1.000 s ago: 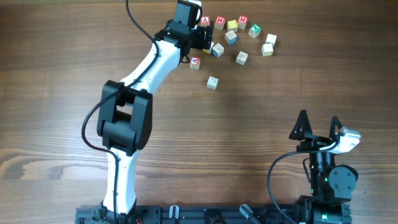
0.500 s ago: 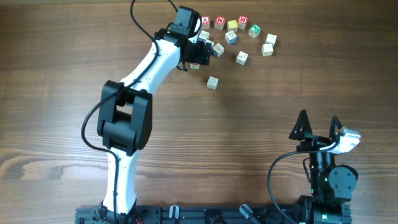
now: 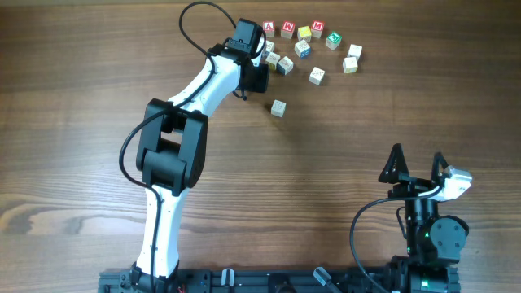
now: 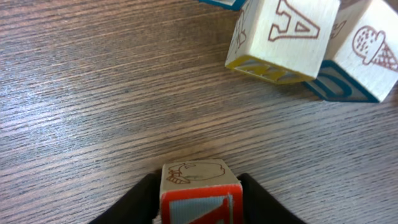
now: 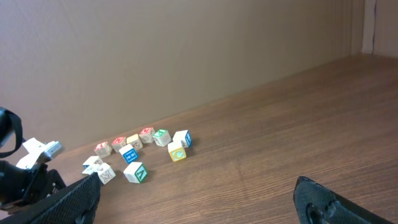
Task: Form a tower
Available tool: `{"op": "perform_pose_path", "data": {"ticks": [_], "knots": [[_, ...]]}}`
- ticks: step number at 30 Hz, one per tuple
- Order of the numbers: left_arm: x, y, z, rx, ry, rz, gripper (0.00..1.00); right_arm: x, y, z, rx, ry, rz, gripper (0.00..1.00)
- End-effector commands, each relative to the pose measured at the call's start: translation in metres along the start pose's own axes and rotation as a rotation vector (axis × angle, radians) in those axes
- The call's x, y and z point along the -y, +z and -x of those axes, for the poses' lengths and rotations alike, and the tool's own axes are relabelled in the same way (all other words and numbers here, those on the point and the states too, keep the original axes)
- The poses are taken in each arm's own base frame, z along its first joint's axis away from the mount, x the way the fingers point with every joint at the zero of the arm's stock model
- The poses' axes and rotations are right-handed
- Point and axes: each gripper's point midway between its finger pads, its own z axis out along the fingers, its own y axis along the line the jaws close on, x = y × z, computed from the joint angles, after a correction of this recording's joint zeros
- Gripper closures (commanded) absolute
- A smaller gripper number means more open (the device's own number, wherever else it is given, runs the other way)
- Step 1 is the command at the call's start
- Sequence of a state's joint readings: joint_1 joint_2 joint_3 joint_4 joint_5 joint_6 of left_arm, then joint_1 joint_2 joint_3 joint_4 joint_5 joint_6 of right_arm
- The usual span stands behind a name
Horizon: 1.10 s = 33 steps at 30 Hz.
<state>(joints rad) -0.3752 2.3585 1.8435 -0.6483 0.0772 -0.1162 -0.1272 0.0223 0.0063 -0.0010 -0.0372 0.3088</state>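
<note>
Room: a plain tan wall stands behind the far edge of the work surface. It is bare and evenly lit.

Surface: the counter is dark brown wood. Its grain runs side to side, and fine ridges show in the left wrist view.

Left arm: white and black, stretched from the near edge to the far side. A black cable loops above it.

Right arm: folded at the near right corner, well apart from all the cubes.

Right pincer: spread wide and holding nothing. Its black fingers sit in the lower corners of the right wrist view.

Left pincer: pinching a red-bordered cube. One dark finger presses each flank. Whether the cube rests on the wood or is raised cannot be told.

Tower: not yet formed. The loose cubes lie one layer deep, scattered along the far side and to the right of the left pincer.

Lone cube: on its own, nearer than the rest.

Letter-A cube: just ahead of the held cube and touching an ice-cream cube on its right.
</note>
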Motion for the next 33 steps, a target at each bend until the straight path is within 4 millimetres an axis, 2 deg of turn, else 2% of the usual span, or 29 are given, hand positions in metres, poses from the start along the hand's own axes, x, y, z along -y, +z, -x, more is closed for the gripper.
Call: {"op": "perform_pose_path", "data": {"ticks": [1,2,4,6,9,12,15,19,22,27,30,33], "knots": [[0.003,0.013,-0.009,-0.031,0.001,-0.008,0.68,-0.003,0.000,0.000,0.001,-0.018,0.017,0.00],[0.003,0.013,-0.009,-0.031,0.000,-0.008,0.72,-0.003,0.000,0.000,0.001,-0.018,0.017,0.00],[0.004,0.008,-0.007,-0.025,0.001,-0.009,0.74,-0.003,0.000,0.000,0.001,-0.018,0.017,0.00],[0.006,-0.005,0.000,-0.007,0.003,-0.013,0.78,-0.003,0.000,0.000,0.001,-0.018,0.017,0.00],[0.013,-0.041,0.012,0.033,0.008,-0.022,0.84,-0.003,0.000,0.000,0.001,-0.019,0.017,0.00],[0.021,-0.057,0.001,-0.008,0.019,-0.021,0.87,-0.003,0.000,0.000,0.001,-0.019,0.017,0.00],[0.035,-0.058,-0.028,-0.109,-0.011,-0.008,0.91,-0.003,0.000,0.000,0.001,-0.019,0.017,0.00],[0.043,-0.061,-0.056,-0.208,-0.100,0.027,0.94,-0.003,0.000,0.000,0.001,-0.019,0.017,0.00],[0.048,-0.063,-0.072,-0.263,-0.149,0.052,0.94,-0.003,0.000,0.000,0.001,-0.018,0.017,0.00],[0.063,-0.047,-0.091,-0.282,-0.145,0.056,0.89,-0.003,0.000,0.000,0.001,-0.018,0.017,0.00],[0.074,-0.034,-0.092,-0.250,-0.120,0.035,0.87,-0.003,0.000,0.000,0.001,-0.018,0.017,0.00],[0.085,-0.026,-0.072,-0.165,-0.110,-0.004,0.85,-0.003,0.000,0.000,0.001,-0.018,0.017,0.00]]}}
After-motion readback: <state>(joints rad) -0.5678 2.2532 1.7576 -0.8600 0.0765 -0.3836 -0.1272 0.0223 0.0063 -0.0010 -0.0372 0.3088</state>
